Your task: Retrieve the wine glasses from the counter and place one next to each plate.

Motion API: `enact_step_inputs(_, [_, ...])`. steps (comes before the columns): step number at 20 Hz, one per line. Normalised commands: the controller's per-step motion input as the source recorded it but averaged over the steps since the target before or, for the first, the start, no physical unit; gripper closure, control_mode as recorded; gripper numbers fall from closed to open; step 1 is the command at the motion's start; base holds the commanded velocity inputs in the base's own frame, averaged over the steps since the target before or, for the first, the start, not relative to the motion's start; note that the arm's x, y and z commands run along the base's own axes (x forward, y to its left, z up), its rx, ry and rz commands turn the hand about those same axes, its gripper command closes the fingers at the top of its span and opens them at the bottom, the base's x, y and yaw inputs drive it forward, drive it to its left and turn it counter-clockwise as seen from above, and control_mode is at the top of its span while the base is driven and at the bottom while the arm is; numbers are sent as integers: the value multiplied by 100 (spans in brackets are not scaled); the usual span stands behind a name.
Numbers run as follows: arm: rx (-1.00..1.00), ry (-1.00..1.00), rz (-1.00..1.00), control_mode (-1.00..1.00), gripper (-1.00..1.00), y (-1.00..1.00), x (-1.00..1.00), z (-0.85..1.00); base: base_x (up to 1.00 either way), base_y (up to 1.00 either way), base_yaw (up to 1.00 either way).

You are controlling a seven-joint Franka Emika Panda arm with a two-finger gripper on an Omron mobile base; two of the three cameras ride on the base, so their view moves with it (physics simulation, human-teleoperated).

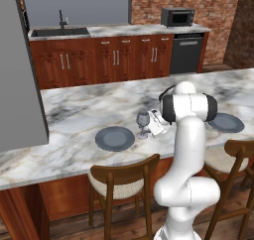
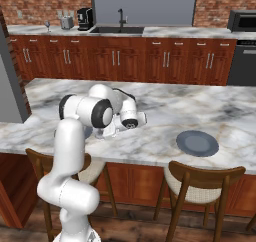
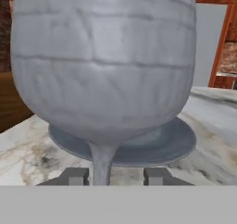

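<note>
Between the tool (image 3: 111, 176)'s spread fingers, 1 wine glass (image 3: 102, 65) is standing beside the plate (image 3: 180, 142); retreating carelessly risks toppling it.

Wine glass (image 1: 143, 122) upright on island (image 1: 79, 110), beside plate (image 1: 114, 138), gripper (image 1: 155, 123) alongside.

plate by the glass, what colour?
Dull blue-grey plate, beside the wine glass; clearest in left base view.

Wine glass (image 3: 102, 65) cut off at top edge of hand view; foot hidden below frame. Near plate (image 3: 176, 142) mostly hidden behind bowl. Far plate (image 1: 229, 123) partly behind arm. Second glass (image 2: 48, 24) on back surface (image 2: 30, 30) too small to detail.
</note>
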Motion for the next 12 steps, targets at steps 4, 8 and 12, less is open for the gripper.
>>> enact_step_inputs(4, [0, 0, 0, -100, -100, -12, 0, -13, 0, 0, 0])
enact_step_inputs(8, [0, 0, 0, -100, -100, -15, 0, -8, 0, 0, 0])
enact_step_inputs(12, [0, 0, 0, -100, -100, -34, 0, 0, 0, 0, 0])
